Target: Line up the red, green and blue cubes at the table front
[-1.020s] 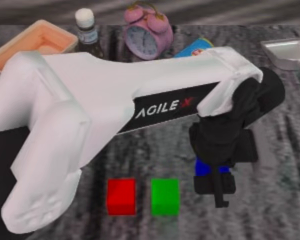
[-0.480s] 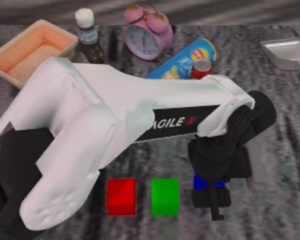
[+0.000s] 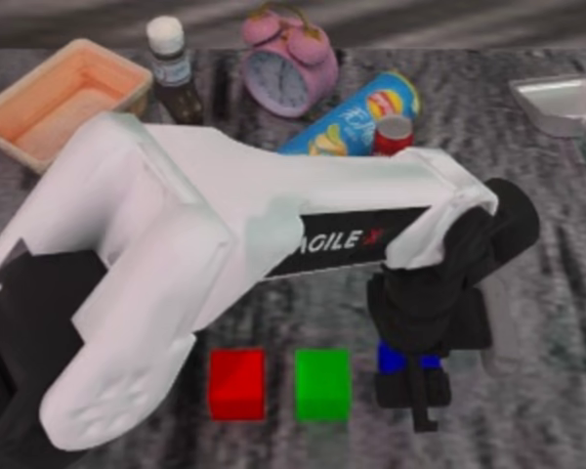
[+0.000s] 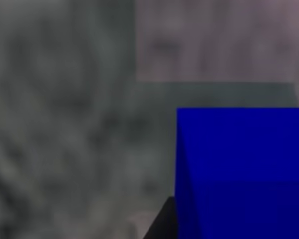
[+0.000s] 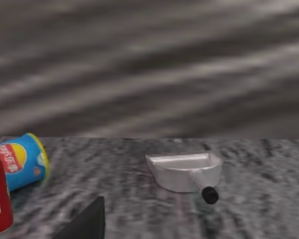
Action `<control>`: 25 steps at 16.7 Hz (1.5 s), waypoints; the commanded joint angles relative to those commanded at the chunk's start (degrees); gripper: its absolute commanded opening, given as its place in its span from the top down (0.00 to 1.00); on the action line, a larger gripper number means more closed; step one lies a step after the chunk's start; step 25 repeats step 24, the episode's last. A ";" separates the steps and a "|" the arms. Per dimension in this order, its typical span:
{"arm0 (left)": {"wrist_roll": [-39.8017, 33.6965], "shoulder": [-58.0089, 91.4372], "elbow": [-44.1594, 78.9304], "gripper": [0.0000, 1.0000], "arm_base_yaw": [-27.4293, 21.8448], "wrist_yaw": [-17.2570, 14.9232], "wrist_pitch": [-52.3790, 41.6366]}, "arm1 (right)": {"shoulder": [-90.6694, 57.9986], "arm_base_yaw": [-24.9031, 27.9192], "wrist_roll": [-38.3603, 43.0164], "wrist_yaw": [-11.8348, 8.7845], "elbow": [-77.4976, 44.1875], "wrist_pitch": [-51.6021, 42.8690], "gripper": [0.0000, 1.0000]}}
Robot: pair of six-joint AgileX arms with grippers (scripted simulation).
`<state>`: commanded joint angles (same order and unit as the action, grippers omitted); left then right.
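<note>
Blue cube (image 3: 402, 358) sits at the table (image 3: 547, 322) front, right end of the row, mostly hidden under the left gripper (image 3: 410, 383). Only a blue strip shows between the black wrist body and the fingers; left wrist view has the cube (image 4: 241, 172) filling the near corner, right up against the camera. Jaws look pinched on it, though the contact itself is covered from above. Green cube (image 3: 322, 384) just left of it, small gap; red cube (image 3: 237, 384) left of that, similar gap. All three roughly level in one line.

Versus a second ago: left arm moved and its big white link has shifted toward the top view's bottom, uncovering the blue chips tube (image 3: 352, 115) and red soda can (image 3: 395, 134) behind. Gripper came slightly nearer the green cube and lower. Since half a second ago almost nothing moved. Red and green cubes unchanged throughout.

Right arm parked out of the top view; its wrist camera sees the silver dustpan (image 5: 185, 172).
</note>
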<state>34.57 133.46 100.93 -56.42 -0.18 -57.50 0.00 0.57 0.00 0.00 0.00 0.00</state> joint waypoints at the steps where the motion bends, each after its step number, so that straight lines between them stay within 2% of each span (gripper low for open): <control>1: 0.00 0.00 0.00 0.32 0.00 0.00 0.00 | 0.00 0.00 0.00 0.00 0.00 0.00 0.00; 5: 0.00 0.00 0.00 0.02 0.00 0.00 0.00 | 0.00 0.00 0.00 0.00 0.00 0.00 0.00; 6: 0.00 0.00 0.00 0.00 0.00 0.00 0.00 | 0.00 0.00 0.00 0.00 0.00 0.00 0.00; 15: 0.03 -0.06 0.20 0.00 0.11 0.01 -0.21 | 0.00 0.00 0.00 0.00 0.00 0.00 0.00; 22: -0.08 -3.11 9.10 0.00 1.03 0.03 -12.61 | 0.00 0.00 0.00 0.00 0.00 0.00 0.00; 25: -0.13 -3.65 10.05 0.00 1.19 0.04 -13.67 | 0.00 0.00 0.00 0.00 0.00 0.00 0.00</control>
